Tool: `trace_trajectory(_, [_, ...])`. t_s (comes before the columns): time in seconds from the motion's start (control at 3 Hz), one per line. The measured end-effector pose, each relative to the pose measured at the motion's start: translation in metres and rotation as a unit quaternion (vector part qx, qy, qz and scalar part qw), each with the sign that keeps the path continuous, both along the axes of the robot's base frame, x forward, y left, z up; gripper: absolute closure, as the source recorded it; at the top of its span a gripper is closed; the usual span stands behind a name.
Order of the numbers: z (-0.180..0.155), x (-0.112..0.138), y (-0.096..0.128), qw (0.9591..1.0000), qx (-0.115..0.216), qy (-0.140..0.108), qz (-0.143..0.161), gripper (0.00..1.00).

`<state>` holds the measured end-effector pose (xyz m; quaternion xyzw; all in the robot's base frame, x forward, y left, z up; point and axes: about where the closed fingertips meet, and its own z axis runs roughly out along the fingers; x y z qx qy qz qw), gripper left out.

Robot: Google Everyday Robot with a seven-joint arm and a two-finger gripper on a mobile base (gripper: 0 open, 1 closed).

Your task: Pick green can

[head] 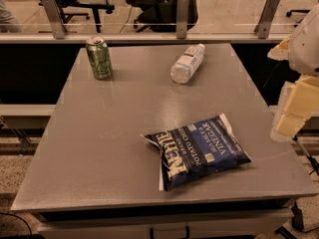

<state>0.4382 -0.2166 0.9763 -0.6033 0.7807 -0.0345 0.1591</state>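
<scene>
- Camera view: green can (pixel 98 58) upright near far-left corner of tabletop (pixel 99 133).
- Pale end effector (pixel 290 123) beyond right tabletop edge, well apart from green can.
- Open-or-closed state: open.

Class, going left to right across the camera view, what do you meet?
The green can, water bottle, gripper, past the right edge of the table. The chip bag is omitted: it overlaps the bottle sideways.
</scene>
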Motion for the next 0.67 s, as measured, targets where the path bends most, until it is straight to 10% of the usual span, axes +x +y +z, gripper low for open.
trace_trajectory(0.67, [0.007,0.019,0.009,0.9998,0.012,-0.014,-0.001,0.0])
